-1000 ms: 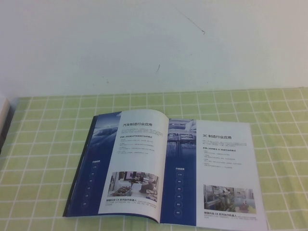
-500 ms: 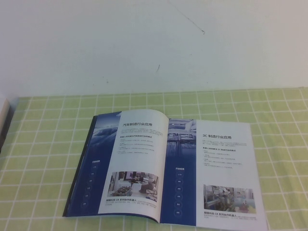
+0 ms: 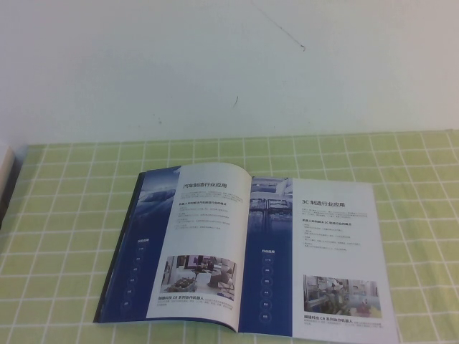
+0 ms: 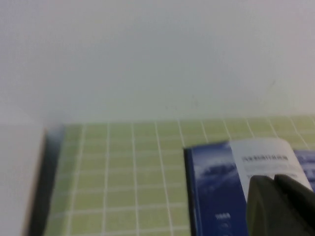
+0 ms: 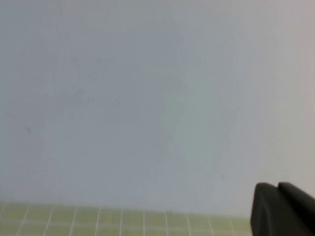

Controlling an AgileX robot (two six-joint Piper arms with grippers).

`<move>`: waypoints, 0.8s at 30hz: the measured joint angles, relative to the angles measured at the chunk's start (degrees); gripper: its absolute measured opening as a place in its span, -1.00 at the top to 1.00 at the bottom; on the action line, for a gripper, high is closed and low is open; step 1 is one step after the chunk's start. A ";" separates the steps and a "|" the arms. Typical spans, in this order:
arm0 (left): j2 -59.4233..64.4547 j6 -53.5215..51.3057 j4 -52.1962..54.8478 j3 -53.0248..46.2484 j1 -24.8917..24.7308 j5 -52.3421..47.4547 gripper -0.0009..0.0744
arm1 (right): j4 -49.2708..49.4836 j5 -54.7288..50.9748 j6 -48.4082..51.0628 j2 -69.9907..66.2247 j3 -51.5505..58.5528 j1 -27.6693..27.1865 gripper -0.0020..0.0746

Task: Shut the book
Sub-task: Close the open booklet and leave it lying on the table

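Green checked cloth [image 3: 72, 215] covers the table in the high view; the book [image 3: 247, 251] lies open on it, pages up, near the front edge. In the left wrist view, the left gripper [image 4: 279, 204] shows dark in front of the book's left-hand page; how far open it is I cannot tell. In the right wrist view, the right gripper [image 5: 281, 206] faces the white wall [image 5: 147, 98] above the cloth; its opening is equally unclear.

You have no change to note across the last second. The book [image 3: 244, 251] lies open on the table [image 3: 64, 215] exactly as before, with the same pages spread. The left hand [image 4: 279, 205], facing the book, and the right hand [image 5: 283, 209], facing the wall [image 5: 147, 98], show only in their wrist views.
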State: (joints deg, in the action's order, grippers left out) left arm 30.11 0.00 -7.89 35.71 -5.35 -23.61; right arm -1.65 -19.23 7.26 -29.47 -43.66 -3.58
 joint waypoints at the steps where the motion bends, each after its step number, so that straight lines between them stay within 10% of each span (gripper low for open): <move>1: 2.25 -0.93 -2.39 0.70 0.00 -1.46 0.99 | 0.00 -1.48 0.00 -2.34 -0.77 0.00 0.96; 9: 16.35 -33.51 -38.84 1.41 0.00 -10.07 0.99 | 9.95 -6.32 2.05 -16.40 -1.56 0.00 0.96; 14: 26.59 -44.90 -51.28 1.68 0.00 -10.74 0.99 | 34.90 -14.50 28.14 -25.96 -1.69 1.05 0.96; 24: 48.27 -32.06 -32.22 15.49 -3.02 -12.18 0.99 | 43.41 -15.27 46.75 -50.71 -2.00 13.43 0.96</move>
State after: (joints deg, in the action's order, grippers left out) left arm 78.38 -32.06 -40.11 51.20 -8.37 -35.78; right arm 41.76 -34.49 54.01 -80.18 -45.67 9.85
